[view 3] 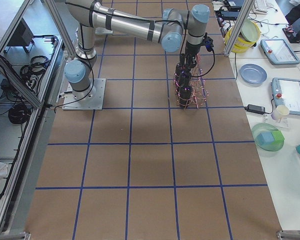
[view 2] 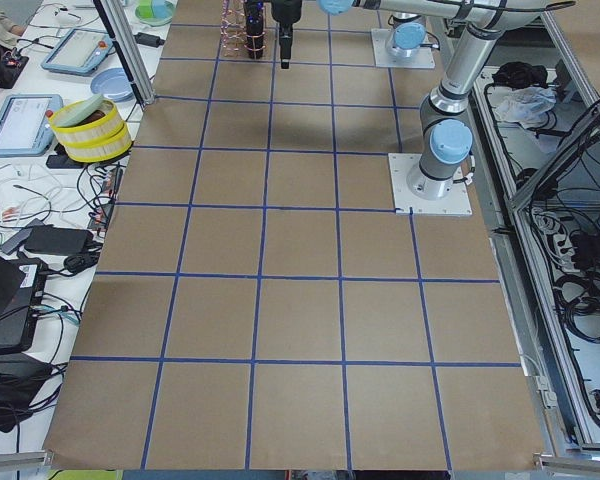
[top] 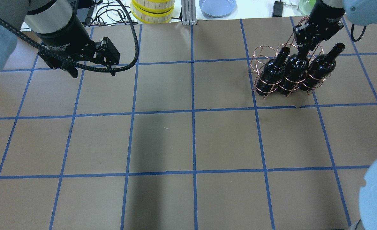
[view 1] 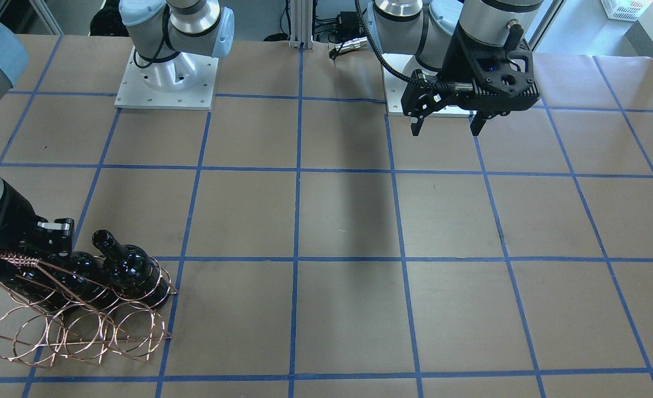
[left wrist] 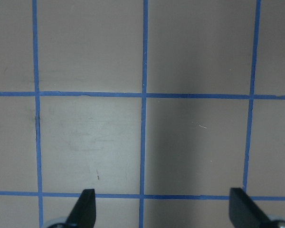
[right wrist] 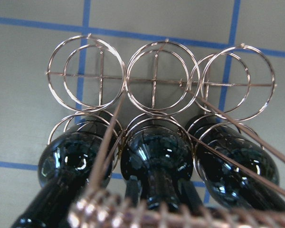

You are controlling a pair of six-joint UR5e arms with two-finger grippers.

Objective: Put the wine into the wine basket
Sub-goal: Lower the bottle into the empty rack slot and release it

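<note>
Across the front-facing view, brown paper with a blue tape grid covers the tabletop [view 1: 348,221]. The left jaws hang spread wide and empty above it near that arm's base, well apart from the wine basket [view 1: 83,337], which stands at the right jaws. From overhead, a yellow-rimmed stack [top: 151,11] and a blue plate [top: 217,6] sit on the white bench [top: 255,8] beyond the far edge. The right jaws come down over the neck of the wine [top: 292,75], which lies in the basket's lower row with a second bottle [top: 271,72] just beside it on one side and a third bottle [top: 322,68] on the other. Along the left side view, the basket shows small at the far end, below the far arm. On the right side view, the near arm reaches over the basket, and a green bowl [view 3: 267,139] sits on the bench. Under the left wrist, gridded paper lies between the wide-open jaws. Under the right wrist, the wine's shoulder lies straight ahead and the jaws flank its neck. Whether they grip it I cannot tell, as the twisted handle [right wrist: 133,216] blurs across them.
</note>
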